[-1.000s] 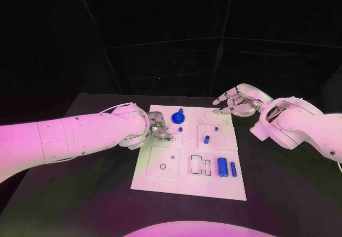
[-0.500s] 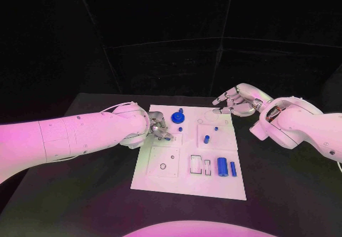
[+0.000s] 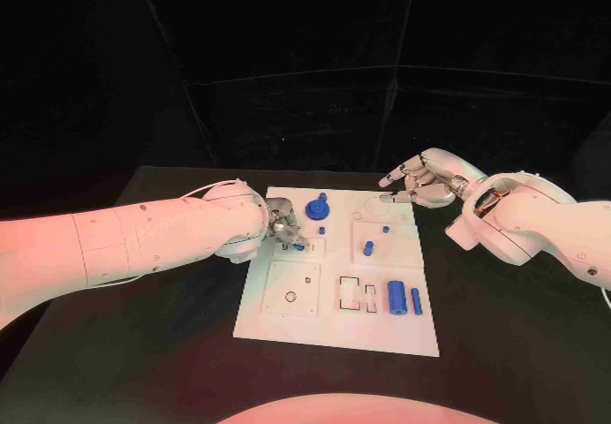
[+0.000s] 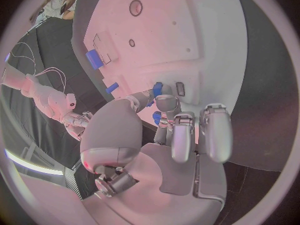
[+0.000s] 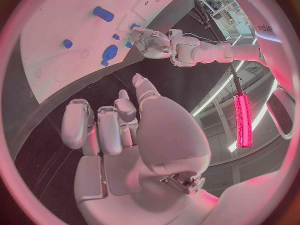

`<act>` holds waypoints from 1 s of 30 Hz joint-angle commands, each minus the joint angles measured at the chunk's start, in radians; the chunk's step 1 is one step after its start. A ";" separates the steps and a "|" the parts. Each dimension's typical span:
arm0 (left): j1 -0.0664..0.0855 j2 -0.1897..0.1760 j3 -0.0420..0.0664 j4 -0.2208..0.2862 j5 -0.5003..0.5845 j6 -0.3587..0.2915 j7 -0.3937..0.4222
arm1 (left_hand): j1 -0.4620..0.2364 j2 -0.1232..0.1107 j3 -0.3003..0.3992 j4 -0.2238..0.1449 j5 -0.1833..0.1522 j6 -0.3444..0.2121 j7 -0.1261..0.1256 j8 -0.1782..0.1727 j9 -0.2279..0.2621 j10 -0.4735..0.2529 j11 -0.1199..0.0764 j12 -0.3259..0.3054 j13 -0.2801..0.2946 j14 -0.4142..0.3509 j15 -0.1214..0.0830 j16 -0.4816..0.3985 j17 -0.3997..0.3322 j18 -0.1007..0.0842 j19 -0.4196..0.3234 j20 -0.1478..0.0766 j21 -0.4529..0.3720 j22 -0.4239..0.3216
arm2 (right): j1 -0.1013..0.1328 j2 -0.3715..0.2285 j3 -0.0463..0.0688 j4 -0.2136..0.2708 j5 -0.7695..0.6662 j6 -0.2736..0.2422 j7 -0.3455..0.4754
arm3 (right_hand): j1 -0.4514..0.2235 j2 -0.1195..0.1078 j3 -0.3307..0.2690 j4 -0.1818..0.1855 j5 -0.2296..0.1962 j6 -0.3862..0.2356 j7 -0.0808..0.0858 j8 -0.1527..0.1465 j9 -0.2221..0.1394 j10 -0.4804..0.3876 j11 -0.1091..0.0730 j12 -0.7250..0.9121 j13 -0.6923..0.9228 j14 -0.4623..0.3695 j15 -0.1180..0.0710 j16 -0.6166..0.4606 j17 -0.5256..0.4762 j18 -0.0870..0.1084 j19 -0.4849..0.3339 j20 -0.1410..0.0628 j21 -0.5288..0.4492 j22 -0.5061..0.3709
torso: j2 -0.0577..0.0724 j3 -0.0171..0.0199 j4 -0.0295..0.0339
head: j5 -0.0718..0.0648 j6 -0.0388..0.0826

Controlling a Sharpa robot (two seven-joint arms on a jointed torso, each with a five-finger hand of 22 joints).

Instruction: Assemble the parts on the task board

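Task board [image 3: 334, 331] lying flat at centre of black tabletop [image 3: 153, 353], long axis running away from the robot. Near end of board: two rectangular slots [image 3: 358, 296] outlined in dark, beside them a thick blue cylinder [image 3: 397, 299] lying on its side and a thinner blue rod [image 3: 417, 302] just beside it, both parallel to the board's long edge. Near-left square plate [image 3: 291, 289] showing two small holes. Mid board: short blue peg [image 3: 369, 249] standing in right-hand panel, small blue stud [image 3: 386, 231] just beyond it. Far end: round blue gear-like part [image 3: 317, 210] with a blue pin [image 3: 323, 198] just behind it; faint circular recess [image 3: 378, 210] to its right.

Left hand [image 3: 282, 230] positioned over the board's left edge, mid-length, fingers curled down together. Small blue part [image 4: 157, 89] seen at the fingertips [image 4: 164, 103] in the left wrist view, a second blue piece [image 4: 157, 117] just under the curled fingers; pinched between thumb and finger, as far as can be judged, contact partly hidden by the hand itself.

Right hand [image 3: 414, 185] held above the tabletop off the board's far right corner, apart from the board, nothing in it. Fingers loosely bent, slightly apart, thumb extended, as confirmed in the right wrist view [image 5: 119, 120].
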 commanded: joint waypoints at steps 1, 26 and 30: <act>-0.004 0.006 -0.003 -0.002 -0.003 0.035 -0.006 | -0.017 0.001 -0.017 0.008 -0.001 0.008 -0.004 0.003 -0.003 0.005 0.000 0.007 0.003 0.104 -0.007 0.003 0.263 -0.015 0.038 -0.006 0.005 0.037 | 0.002 0.000 0.001 0.002 0.000 0.006 0.000 | -0.005 0.006 -0.006 0.002 0.004 0.010 0.000 0.005 0.000 -0.004 -0.006 -0.004 -0.002 0.041 -0.007 -0.006 -0.002 0.016 -0.008 -0.002 -0.005 -0.002 | 0.000 0.0002 0.0002 | -0.001 0.000; -0.004 0.013 -0.003 -0.014 -0.003 0.014 -0.006 | -0.108 0.009 -0.164 0.105 -0.005 0.042 -0.006 -0.004 -0.046 0.017 -0.002 0.032 0.019 0.104 -0.008 0.003 0.263 -0.018 0.043 -0.007 0.014 0.055 | 0.002 -0.002 0.001 0.006 0.000 0.005 -0.005 | -0.009 0.005 -0.010 0.005 0.002 0.010 0.000 0.006 -0.001 -0.006 -0.005 -0.006 -0.005 0.040 -0.007 -0.010 -0.006 0.017 -0.011 -0.002 -0.007 -0.006 | 0.000 -0.0009 0.0019 | -0.004 -0.001; -0.003 -0.001 -0.002 -0.001 -0.003 0.005 -0.007 | -0.133 -0.007 -0.240 0.142 -0.007 0.045 -0.009 -0.004 -0.056 0.018 -0.003 0.035 0.020 0.104 -0.009 0.003 0.263 -0.019 0.044 -0.008 0.015 0.058 | 0.002 -0.003 0.001 0.005 0.000 0.004 -0.004 | -0.009 0.005 -0.010 0.005 0.002 0.010 0.000 0.006 -0.001 -0.006 -0.005 -0.006 -0.005 0.040 -0.007 -0.010 -0.006 0.017 -0.011 -0.002 -0.008 -0.007 | -0.001 -0.0009 0.0019 | -0.003 0.001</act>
